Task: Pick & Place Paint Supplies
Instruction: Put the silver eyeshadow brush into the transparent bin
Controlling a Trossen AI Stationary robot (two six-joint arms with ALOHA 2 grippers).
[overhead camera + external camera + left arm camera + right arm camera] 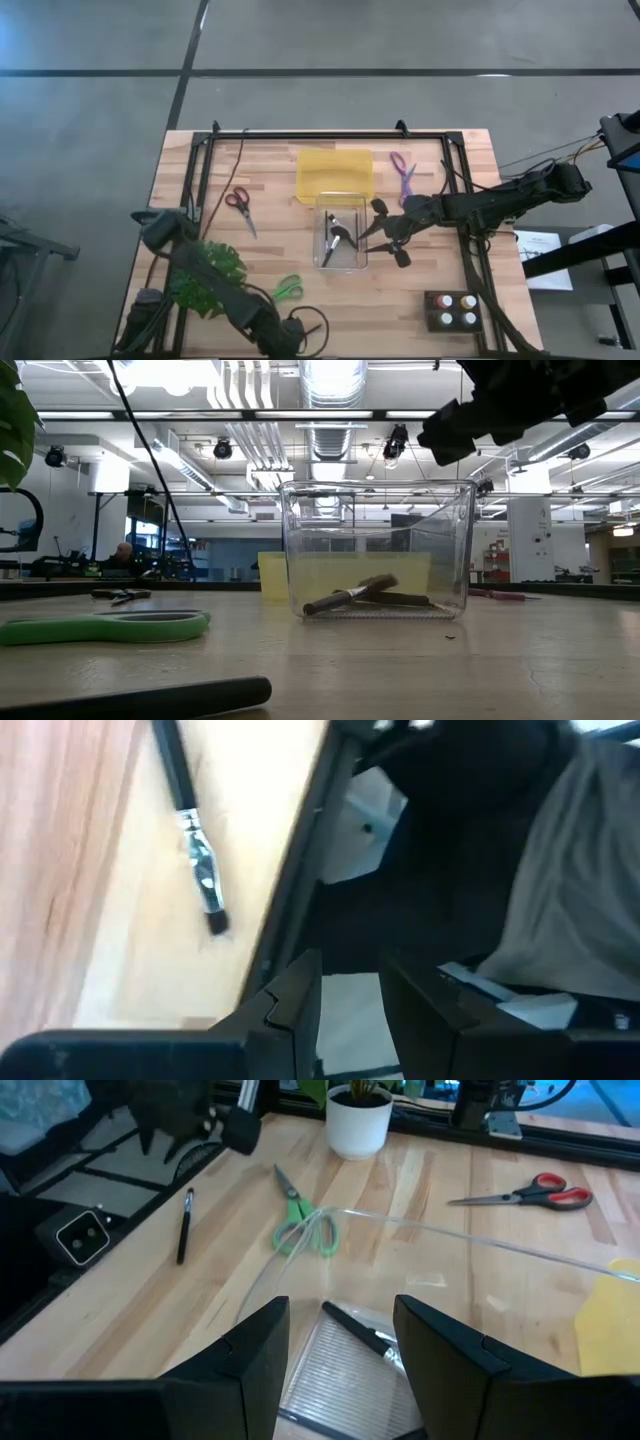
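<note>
A clear plastic bin (340, 240) (375, 550) stands mid-table with dark-handled brushes (350, 595) (360, 1335) lying on its floor. My right gripper (388, 235) (340, 1370) hovers open above the bin's right rim and holds nothing. My left gripper (300, 330) (350, 1010) sits low at the table's near edge, its fingers a little apart and empty. A thin dark brush (195, 840) (185, 1225) lies on the wood close to it. Green scissors (288, 290) (305, 1230), red-handled scissors (240, 208) and purple scissors (403, 170) lie flat on the table.
A yellow container (334, 172) stands just beyond the clear bin. Paint bottles sit in a black tray (455, 310) near the right front corner. A potted leafy plant (205, 275) (360, 1120) stands at the left front. A black frame (200, 170) borders the table.
</note>
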